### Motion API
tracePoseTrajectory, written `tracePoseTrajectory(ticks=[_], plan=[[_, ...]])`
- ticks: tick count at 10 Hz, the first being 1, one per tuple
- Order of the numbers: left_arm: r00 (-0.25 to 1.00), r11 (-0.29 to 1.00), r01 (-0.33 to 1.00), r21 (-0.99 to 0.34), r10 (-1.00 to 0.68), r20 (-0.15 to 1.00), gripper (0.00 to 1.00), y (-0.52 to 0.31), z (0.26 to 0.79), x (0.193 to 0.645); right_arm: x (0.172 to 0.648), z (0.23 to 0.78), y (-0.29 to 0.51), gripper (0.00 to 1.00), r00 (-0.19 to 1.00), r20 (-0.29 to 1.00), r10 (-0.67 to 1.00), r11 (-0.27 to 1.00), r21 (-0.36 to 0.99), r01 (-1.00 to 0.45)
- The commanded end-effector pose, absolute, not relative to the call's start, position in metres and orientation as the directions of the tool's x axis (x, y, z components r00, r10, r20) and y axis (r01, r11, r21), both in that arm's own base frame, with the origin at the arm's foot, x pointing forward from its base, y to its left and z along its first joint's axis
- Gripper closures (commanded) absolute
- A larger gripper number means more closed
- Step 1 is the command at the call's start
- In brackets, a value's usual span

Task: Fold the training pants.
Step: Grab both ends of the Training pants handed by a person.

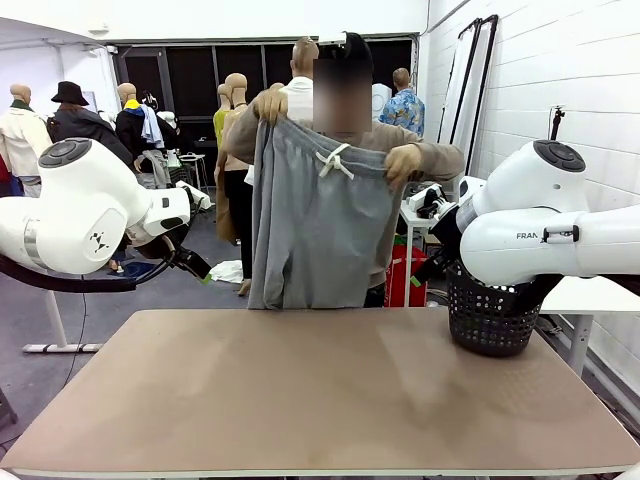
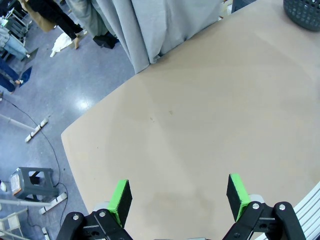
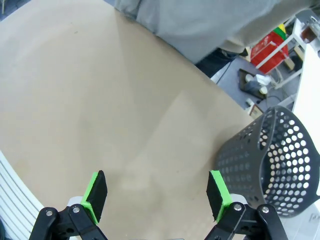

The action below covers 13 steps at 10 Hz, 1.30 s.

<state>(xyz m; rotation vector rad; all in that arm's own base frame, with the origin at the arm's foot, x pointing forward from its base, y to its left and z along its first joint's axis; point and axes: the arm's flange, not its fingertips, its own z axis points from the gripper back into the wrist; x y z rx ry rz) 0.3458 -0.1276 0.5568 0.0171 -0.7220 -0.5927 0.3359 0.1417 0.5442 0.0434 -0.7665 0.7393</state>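
Note:
A person at the far side of the table holds the light grey training pants [image 1: 315, 230] up by the waistband with both hands [image 1: 403, 160]. The legs hang down to the table's far edge and the white drawstring shows at the top. My left gripper [image 2: 178, 197] hovers open over the bare table's left part, with the pants [image 2: 150, 25] hanging far ahead of it. Over the table's right part, my right gripper [image 3: 156, 194] also stands open and holds nothing, the pants [image 3: 210, 20] beyond it. In the front view both arms sit back at the table's sides.
The beige table [image 1: 320, 400] is bare across its middle. A black perforated basket [image 1: 490, 320] stands at its far right corner, close to my right gripper [image 3: 270, 160]. A red box and white side tables stand behind the person.

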Motion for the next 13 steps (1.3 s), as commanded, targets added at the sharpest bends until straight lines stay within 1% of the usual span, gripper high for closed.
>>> tracePoseTrajectory(ticks=[1, 13], plan=[[0.595, 0.837, 0.504, 0.213, -0.516, 0.616, 0.00, -0.1276, 0.5565, 0.3461, 0.3361, 0.5440, 0.1415, 0.00, 0.485, 0.644, 0.592, 0.751, -0.222, -0.622], [0.595, 0.837, 0.504, 0.213, -0.516, 0.616, 0.00, -0.1276, 0.5565, 0.3461, 0.3361, 0.5440, 0.1415, 0.00, 0.485, 0.644, 0.592, 0.751, -0.222, -0.622]])
